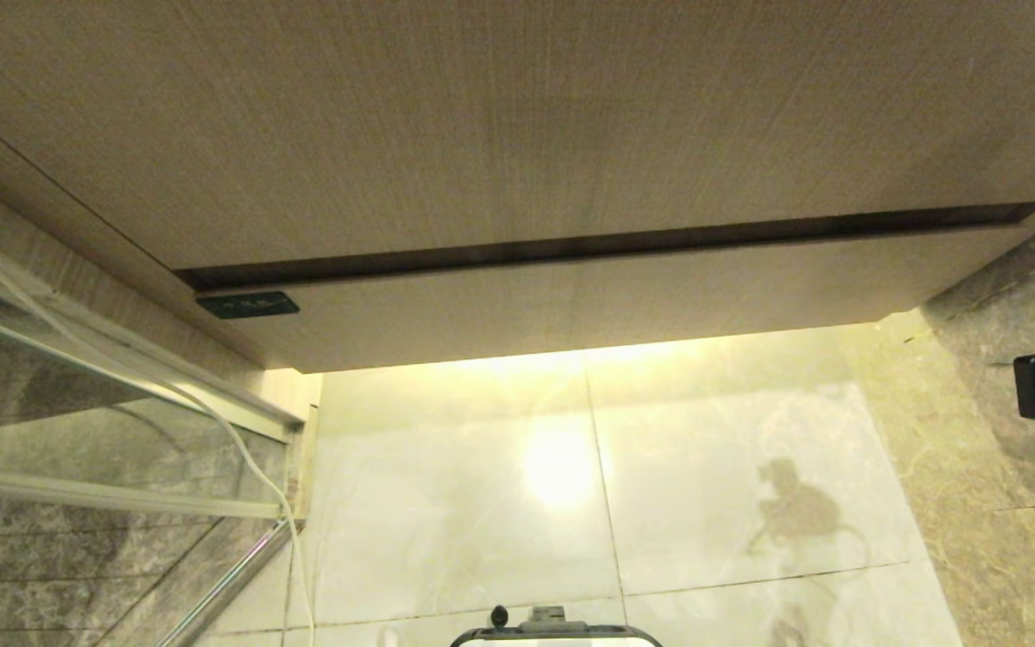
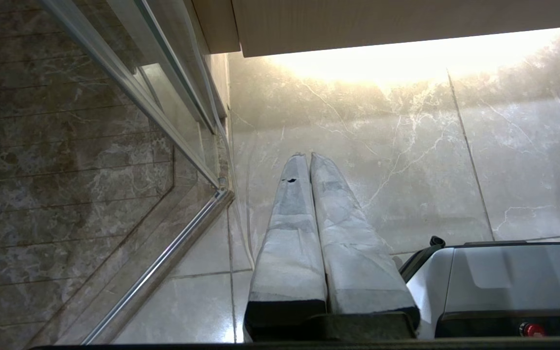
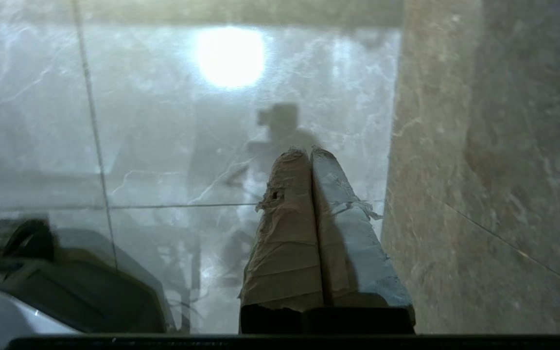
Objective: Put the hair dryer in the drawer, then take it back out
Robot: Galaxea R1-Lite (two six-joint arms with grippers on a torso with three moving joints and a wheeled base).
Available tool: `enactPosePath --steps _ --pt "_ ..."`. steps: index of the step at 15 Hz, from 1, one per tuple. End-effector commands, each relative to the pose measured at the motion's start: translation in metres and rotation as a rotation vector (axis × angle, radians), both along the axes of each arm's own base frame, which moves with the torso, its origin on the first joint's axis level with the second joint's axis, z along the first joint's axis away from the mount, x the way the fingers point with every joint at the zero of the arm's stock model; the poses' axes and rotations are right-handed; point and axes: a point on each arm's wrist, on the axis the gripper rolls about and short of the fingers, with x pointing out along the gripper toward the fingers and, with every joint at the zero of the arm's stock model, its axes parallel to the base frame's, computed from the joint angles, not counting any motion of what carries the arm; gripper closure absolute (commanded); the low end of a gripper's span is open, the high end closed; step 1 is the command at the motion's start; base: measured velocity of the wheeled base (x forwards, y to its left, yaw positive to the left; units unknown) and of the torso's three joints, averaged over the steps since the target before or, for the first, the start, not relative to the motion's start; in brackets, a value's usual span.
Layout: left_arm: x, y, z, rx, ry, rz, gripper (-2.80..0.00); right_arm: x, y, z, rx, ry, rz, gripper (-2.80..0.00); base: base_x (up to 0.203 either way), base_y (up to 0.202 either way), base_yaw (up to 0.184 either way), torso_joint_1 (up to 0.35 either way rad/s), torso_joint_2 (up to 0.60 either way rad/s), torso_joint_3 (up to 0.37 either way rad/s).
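Down at the vanity's foot, facing the drawer at twelve o'clock, front still slightly out, nearly shut. Seeing no hair dryer anywhere. Right gripper hanging over the floor tiles, fingers pressed together, empty. Left gripper likewise closed, parked low. Judging the closing push all but done: next, that handleless front settling shut as the right gripper draws away.
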Motion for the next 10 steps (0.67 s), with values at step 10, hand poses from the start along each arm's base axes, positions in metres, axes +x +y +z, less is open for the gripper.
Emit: enactPosePath --steps 10 --pt "0.0 0.0 0.0 0.0 0.001 0.001 0.0 -0.06 0.027 -0.014 0.078 0.006 0.071 0.0 0.0 0.0 0.0 0.0 0.0 0.0"
